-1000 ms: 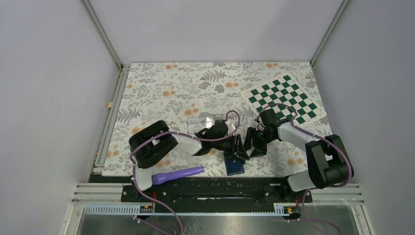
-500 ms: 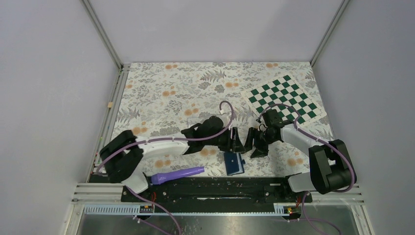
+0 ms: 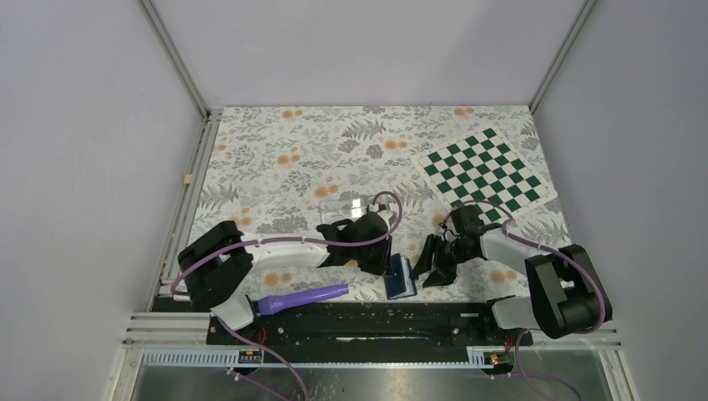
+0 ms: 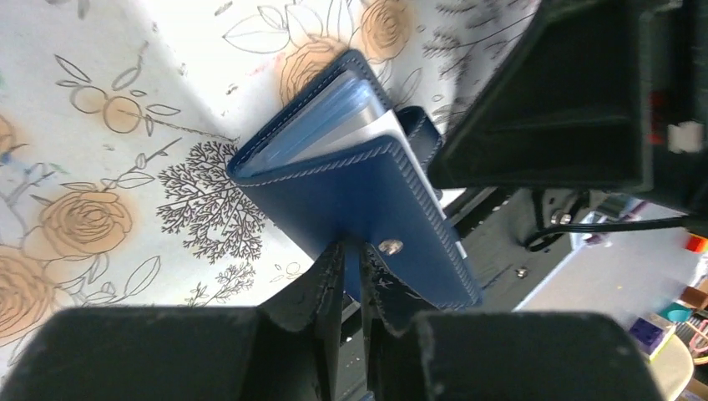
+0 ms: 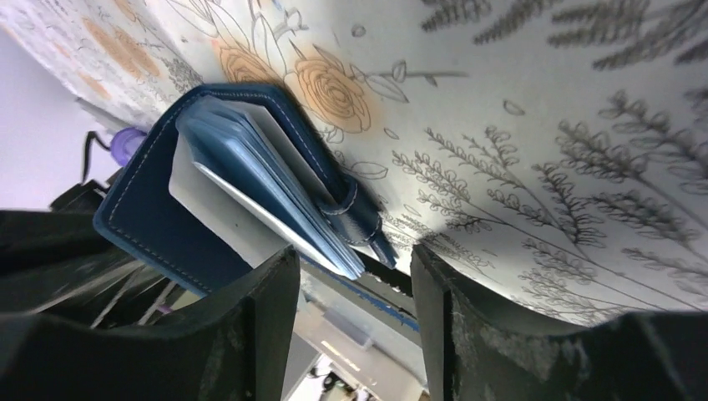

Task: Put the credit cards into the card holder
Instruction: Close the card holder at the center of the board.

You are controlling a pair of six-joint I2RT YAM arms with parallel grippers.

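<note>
Looking down from above, the card holder [image 3: 401, 280] lies on the floral table [image 3: 275, 150] close to its near edge, between the left claw [image 3: 391, 266] and the right claw [image 3: 427, 269]. A purple tool [image 3: 305, 296] lies to its left, a clear plastic box [image 3: 336, 203] sits behind the left arm, and a green checkerboard [image 3: 484, 171] lies at the far right.

Only the left wrist view shows the grip. The left claw is narrowed onto the edge of the navy cover, beside a silver snap stud [image 4: 390, 246]. The cover is lifted, showing pale blue sleeves [image 4: 334, 117] inside.

The right wrist view adds the other side. The right claw stands wide and holds nothing, with the holder's open edge and strap tab [image 5: 355, 213] just ahead of the gap between its fingers [image 5: 267, 317].

Half a second ago the left claw was farther right, at the holder's back right corner. The right claw has come nearer the table's near edge. The holder is in the same spot.
</note>
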